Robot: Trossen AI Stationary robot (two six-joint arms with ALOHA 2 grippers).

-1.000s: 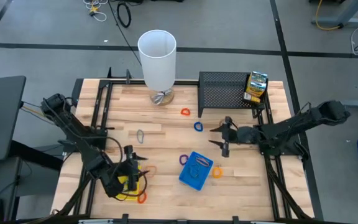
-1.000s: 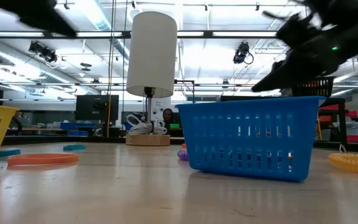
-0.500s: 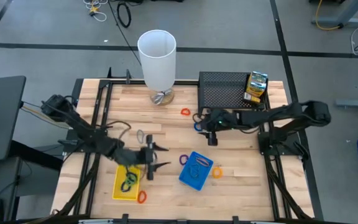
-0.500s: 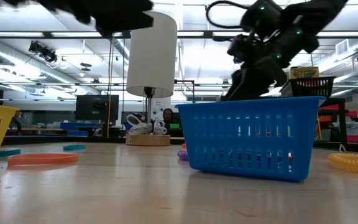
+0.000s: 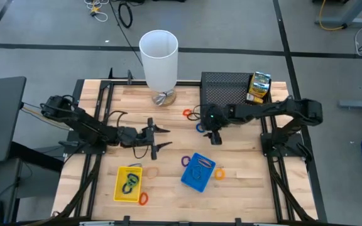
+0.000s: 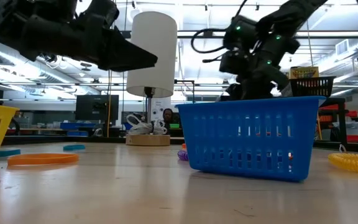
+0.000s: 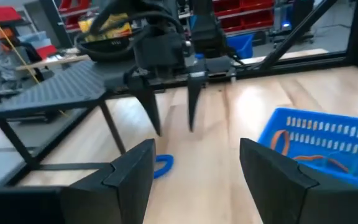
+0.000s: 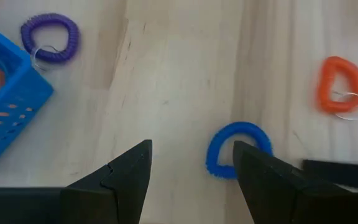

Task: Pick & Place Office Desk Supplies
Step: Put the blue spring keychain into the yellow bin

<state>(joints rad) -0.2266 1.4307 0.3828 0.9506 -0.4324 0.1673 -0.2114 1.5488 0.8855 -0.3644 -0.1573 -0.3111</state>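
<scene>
My right gripper (image 5: 214,138) hangs open over the table's middle, tipped down, just right of a blue loop (image 8: 235,148); one finger stands in front of that loop in the right wrist view. An orange loop (image 8: 340,87) and a purple loop (image 8: 50,36) lie nearby. My left gripper (image 5: 159,138) is open and level, pointing at the right gripper (image 7: 169,106). The blue tray (image 5: 198,171) holds loops. The yellow tray (image 5: 129,183) holds green and dark loops. A green-yellow box (image 5: 258,88) sits on the black mesh rack (image 5: 228,91).
The tall white cylinder (image 5: 159,59) stands at the far edge. An orange loop (image 5: 142,199) lies by the yellow tray, and a yellow-orange loop (image 5: 219,173) lies right of the blue tray. Bare wood shows along the near right.
My left gripper has left the yellow tray, swung toward the table's far edge and right to the middle, and turned level. My right gripper has gone toward the table's left and tipped downward over the blue loop. Both stay open; nothing on the table has moved.
</scene>
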